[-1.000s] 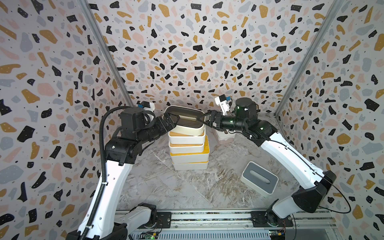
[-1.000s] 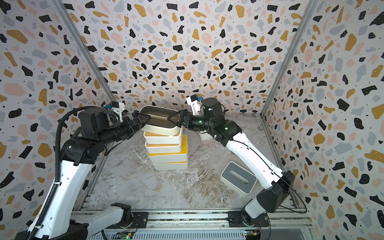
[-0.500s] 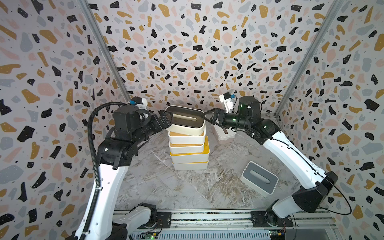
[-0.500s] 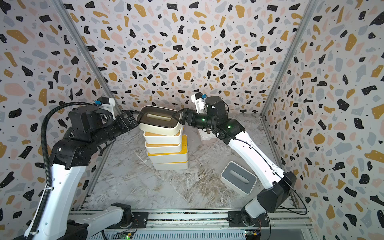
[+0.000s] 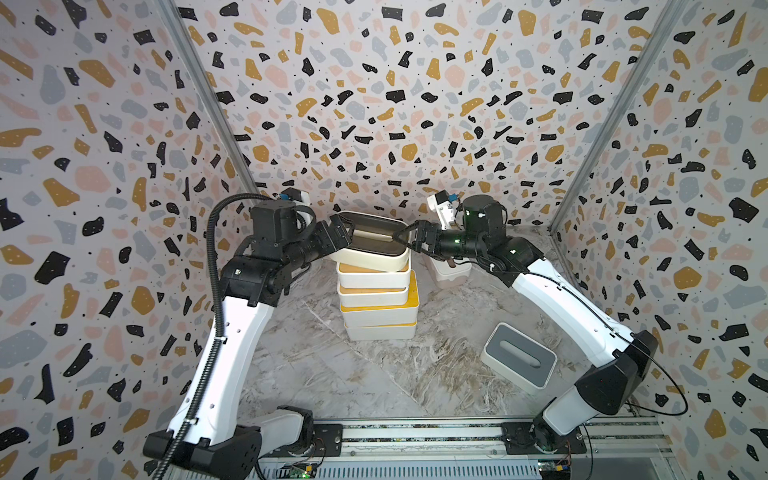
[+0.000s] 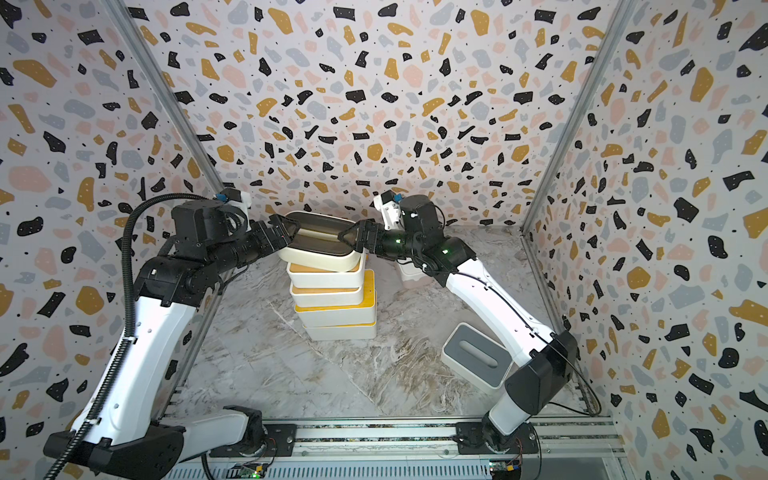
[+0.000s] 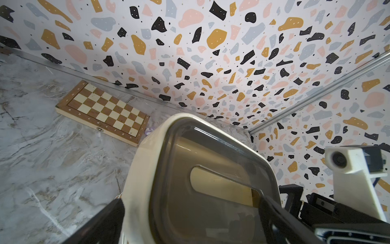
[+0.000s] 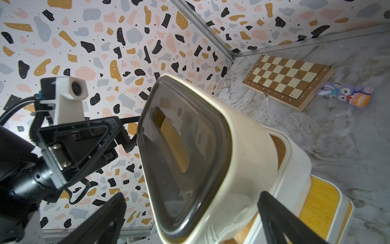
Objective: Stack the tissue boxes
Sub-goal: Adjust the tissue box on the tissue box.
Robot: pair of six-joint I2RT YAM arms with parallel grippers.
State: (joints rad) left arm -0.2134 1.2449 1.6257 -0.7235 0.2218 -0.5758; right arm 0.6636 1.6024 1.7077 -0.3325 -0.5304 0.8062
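The left gripper [image 5: 343, 232] has its fingers spread wide around the 9 o'clock end of the dark-lidded box [image 5: 370, 241]. The right gripper [image 5: 401, 239] is spread the same way around the 3 o'clock end. Neither looks clamped, so the box seems cradled between the two arms rather than pinched. It rests tilted and a little askew on top of the stack [image 5: 376, 299] at the middle of the table. Below it are two wood-lidded boxes over two yellow-lidded ones, and the layers are not squarely lined up. The grey box [image 5: 519, 357] lies at 4 o'clock from the stack, well apart. A white box [image 5: 451, 270] sits at 2 o'clock, partly hidden by the right arm. The main risk, as I judge it, is the tilt. If one arm pulls away unevenly, a finger could drag the top box off or push the staggered tower over.
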